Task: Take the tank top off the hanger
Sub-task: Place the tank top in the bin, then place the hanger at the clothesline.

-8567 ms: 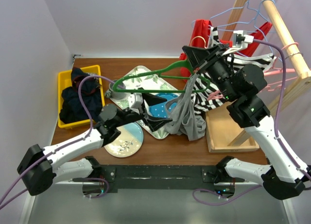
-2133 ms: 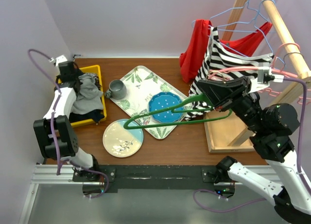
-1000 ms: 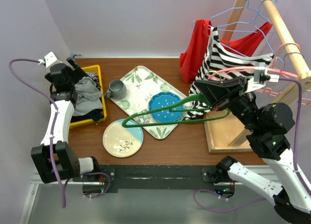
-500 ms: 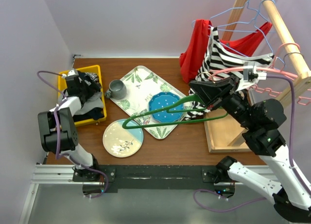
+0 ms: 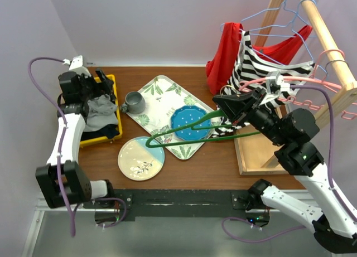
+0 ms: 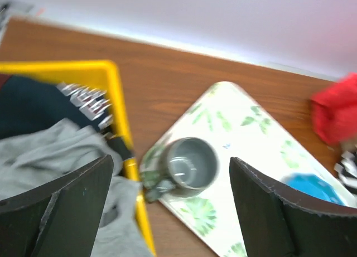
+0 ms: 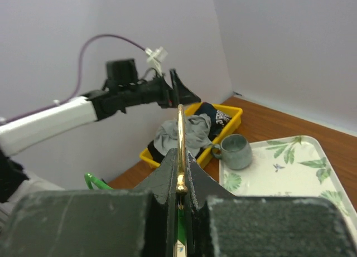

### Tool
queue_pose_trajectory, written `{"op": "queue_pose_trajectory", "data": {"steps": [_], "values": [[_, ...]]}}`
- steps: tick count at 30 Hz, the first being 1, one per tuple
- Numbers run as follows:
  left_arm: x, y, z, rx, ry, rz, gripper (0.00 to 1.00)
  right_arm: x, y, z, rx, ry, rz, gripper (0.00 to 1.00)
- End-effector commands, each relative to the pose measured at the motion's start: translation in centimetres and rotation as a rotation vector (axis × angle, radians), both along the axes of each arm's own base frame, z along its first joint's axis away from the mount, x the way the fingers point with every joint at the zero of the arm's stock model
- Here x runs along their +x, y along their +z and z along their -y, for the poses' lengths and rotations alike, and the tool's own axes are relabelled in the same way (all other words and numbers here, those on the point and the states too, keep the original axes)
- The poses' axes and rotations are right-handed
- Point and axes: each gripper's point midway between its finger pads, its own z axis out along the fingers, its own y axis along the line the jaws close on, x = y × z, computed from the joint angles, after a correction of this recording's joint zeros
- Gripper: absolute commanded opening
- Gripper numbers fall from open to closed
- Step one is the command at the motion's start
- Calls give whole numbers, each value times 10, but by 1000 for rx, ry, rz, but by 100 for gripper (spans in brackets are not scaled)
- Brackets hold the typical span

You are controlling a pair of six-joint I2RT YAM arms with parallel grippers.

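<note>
The grey tank top (image 5: 102, 109) lies crumpled in the yellow bin (image 5: 114, 84) at the far left, on top of dark clothes. It also shows in the left wrist view (image 6: 56, 151) and the right wrist view (image 7: 184, 131). My left gripper (image 5: 97, 81) hovers open above the bin's far side, with nothing between its fingers (image 6: 83, 201). The bare green hanger (image 5: 189, 129) hangs tilted over the tray. My right gripper (image 5: 223, 109) is shut on the hanger's brass hook (image 7: 181, 140).
A grey mug (image 5: 134, 102) and a blue plate (image 5: 188, 123) rest on the leaf-print tray (image 5: 162, 90). A round plate (image 5: 141, 158) lies nearer the front. At the right, a wooden rack (image 5: 329, 51) carries a red garment (image 5: 223, 51), a striped garment (image 5: 251, 67) and wire hangers.
The tank top, earlier on the hanger, now lies in the bin. My left gripper has risen and drawn back from it, open. The right arm and hanger shifted down and toward the front.
</note>
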Motion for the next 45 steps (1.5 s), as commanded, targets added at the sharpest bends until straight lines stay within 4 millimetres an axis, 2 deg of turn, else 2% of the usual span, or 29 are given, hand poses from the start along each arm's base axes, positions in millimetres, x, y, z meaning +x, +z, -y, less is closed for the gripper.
{"op": "queue_pose_trajectory", "data": {"steps": [1, 2, 3, 5, 6, 7, 13, 14, 16, 17, 20, 21, 26, 31, 36, 39, 40, 42, 43, 45], "values": [[-37, 46, 83, 0, -388, 186, 90, 21, -16, 3, -97, -89, 50, 0], [-47, 43, 101, -49, -452, 197, 90, 23, -21, 3, -130, -94, 52, 0], [-63, 60, 120, -68, -564, 274, 90, 27, -23, 0, -147, -94, 46, 0], [-87, 57, 145, -145, -689, 283, 89, 30, -30, -1, -187, -98, 43, 0], [-93, 64, 153, -145, -727, 329, 89, 34, -33, -3, -205, -100, 38, 0], [-100, 57, 159, -164, -755, 319, 89, 36, -37, -2, -223, -109, 32, 0], [-150, 64, 204, -134, -1004, 371, 87, 47, -58, -16, -292, -75, -1, 0], [-165, 67, 215, -121, -1074, 395, 87, 45, -56, -21, -282, -45, 7, 0], [-180, 67, 223, -112, -1142, 403, 86, 46, -56, -25, -276, -32, 7, 0], [-194, 69, 229, -105, -1203, 420, 86, 48, -54, -28, -266, -30, 8, 0], [-206, 66, 234, -92, -1251, 426, 86, 56, -44, -25, -228, -75, 15, 0], [-208, 59, 235, -101, -1258, 388, 85, 60, -44, -22, -217, -105, 14, 0], [-215, 42, 240, -91, -1314, 338, 77, 61, -22, -20, -154, -123, 53, 0], [-218, 42, 241, -80, -1329, 345, 67, 61, -10, -21, -116, -120, 65, 0], [-222, 41, 240, -59, -1344, 361, 64, 57, -5, -24, -85, -95, 57, 0], [-225, 41, 241, -58, -1372, 366, 50, 51, -2, -29, -79, -54, 60, 0], [-226, 42, 241, -58, -1377, 369, 35, 48, -1, -32, -75, -27, 60, 0], [-225, 43, 241, -59, -1377, 368, 18, 41, -2, -36, -88, 16, 76, 0], [-224, 43, 241, -52, -1375, 373, 0, 38, -3, -38, -98, 37, 89, 0], [-226, 42, 241, -50, -1382, 375, 0, 23, -3, -46, -121, 127, 128, 0]]}}
